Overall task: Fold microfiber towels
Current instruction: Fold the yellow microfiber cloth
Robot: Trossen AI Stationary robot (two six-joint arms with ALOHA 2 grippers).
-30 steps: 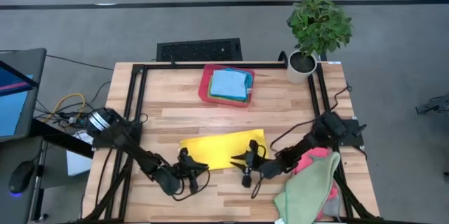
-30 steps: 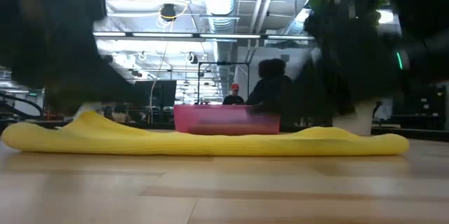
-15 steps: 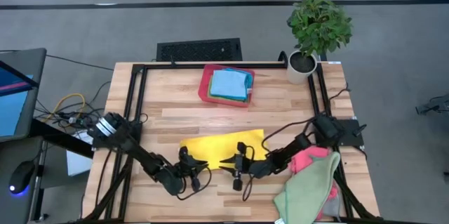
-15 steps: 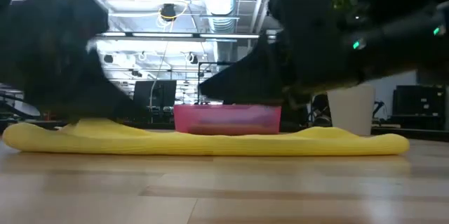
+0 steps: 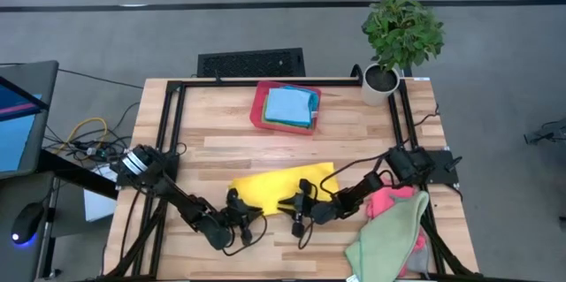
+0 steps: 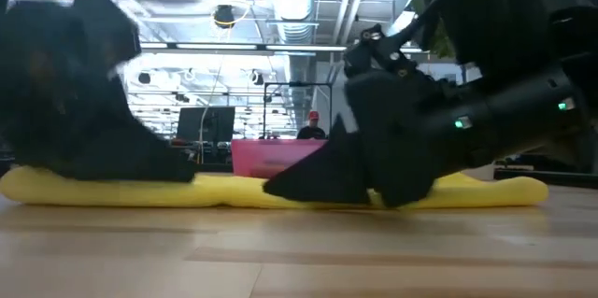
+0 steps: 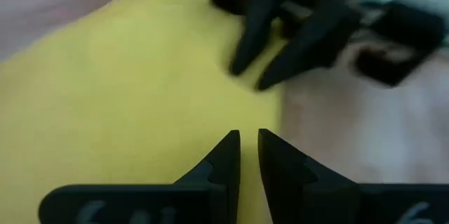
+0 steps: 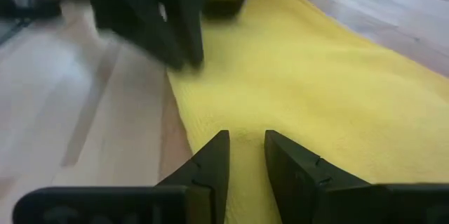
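Yellow towel point(image 5: 281, 185) flat on table point(image 5: 354, 136), toward front edge, about mid-width, long side running left to right. Same yellow towel spread across low view point(image 6: 112, 189) as a thin strip lying on the wood.

Left gripper point(image 5: 256, 218) low at towel's front-left corner, arm reaching in from table's left edge. Jaws nearly together, only a thin slit between them in left wrist view point(image 7: 248, 155); yellow cloth under and ahead of tips, nothing clearly pinched between them.

Right gripper point(image 5: 285, 204) at towel's front edge, just right of the left one, arm coming from table's right edge. Jaws a little apart in right wrist view point(image 8: 246, 155), tips hovering over or resting on the cloth near its edge; contact cannot be told for certain. No fold of cloth visible between them. Each wrist view shows the other gripper close ahead, both near the same front edge.

Red tray point(image 5: 258, 110) near back edge, centre, holding folded towels, light blue one point(image 5: 288, 105) on top. Loose heap at front-right corner: green towel point(image 5: 389, 242) over a pink towel point(image 5: 389, 201). Potted plant point(image 5: 400, 39) in white pot at back-right corner.

Person in red cap point(image 6: 312, 126) far back in room in low view.
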